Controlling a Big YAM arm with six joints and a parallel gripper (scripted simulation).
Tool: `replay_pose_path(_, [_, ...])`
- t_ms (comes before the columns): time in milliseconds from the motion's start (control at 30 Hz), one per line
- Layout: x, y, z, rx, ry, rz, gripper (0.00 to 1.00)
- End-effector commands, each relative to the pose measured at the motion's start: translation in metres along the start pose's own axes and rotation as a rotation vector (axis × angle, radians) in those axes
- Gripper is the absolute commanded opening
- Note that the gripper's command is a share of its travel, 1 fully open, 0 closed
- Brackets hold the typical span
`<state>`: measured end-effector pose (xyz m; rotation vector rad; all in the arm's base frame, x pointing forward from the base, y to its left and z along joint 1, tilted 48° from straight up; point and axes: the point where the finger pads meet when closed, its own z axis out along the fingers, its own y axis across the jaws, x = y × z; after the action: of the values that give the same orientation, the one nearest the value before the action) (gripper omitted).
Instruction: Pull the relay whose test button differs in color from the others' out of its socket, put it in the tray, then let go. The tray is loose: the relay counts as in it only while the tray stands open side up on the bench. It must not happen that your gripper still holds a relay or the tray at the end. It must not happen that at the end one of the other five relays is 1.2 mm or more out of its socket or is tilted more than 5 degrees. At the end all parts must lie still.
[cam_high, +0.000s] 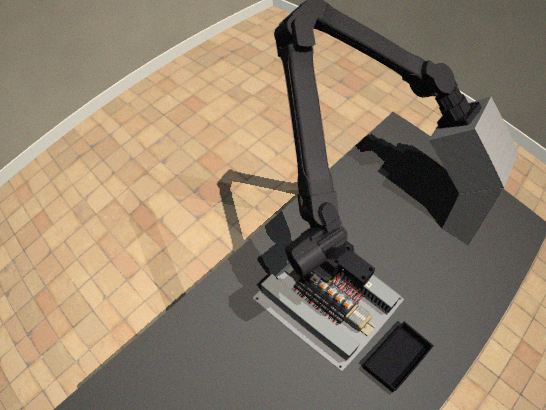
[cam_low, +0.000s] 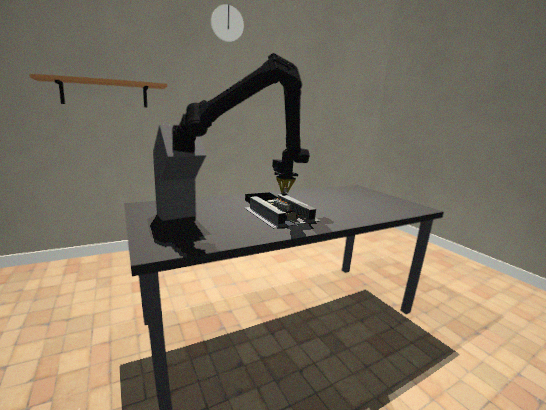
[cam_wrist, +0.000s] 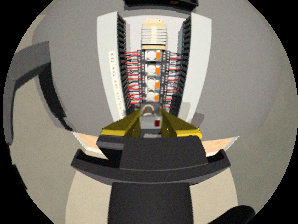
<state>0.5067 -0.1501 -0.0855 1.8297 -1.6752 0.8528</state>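
Observation:
A grey panel (cam_high: 328, 316) on the dark bench carries a row of relays (cam_high: 336, 296) with orange test buttons; the row also shows in the wrist view (cam_wrist: 150, 72). My gripper (cam_wrist: 150, 111) is shut on a relay with a red test button (cam_wrist: 154, 123) and holds it a little above the near end of the row. In the exterior view the gripper (cam_low: 285, 188) hangs just above the panel (cam_low: 281, 208). From above, my wrist hides the fingers and the held relay.
A cream cylindrical part (cam_high: 359, 316) sits at the tray end of the relay row. Black comb-like wire ducts (cam_high: 376, 296) run along both sides of the row. The arm's grey pedestal (cam_high: 472, 165) stands at the far end of the bench.

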Motion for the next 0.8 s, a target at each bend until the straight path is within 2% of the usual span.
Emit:
replay_pose_path(0, [-0.025,-0.023,-0.022,0.058,0.0,0.012,0.0])
replay_pose_path(100, [-0.029,-0.024,-0.023,0.06,0.0,0.015,0.0])
replay_pose_path(567, [-0.111,-0.025,-0.022,0.051,-0.002,0.004,0.0])
replay_pose_path(633, [-0.111,-0.025,-0.022,0.051,-0.002,0.004,0.0])
replay_pose_path(767, [-0.135,-0.026,-0.023,0.052,-0.002,0.005,0.0])
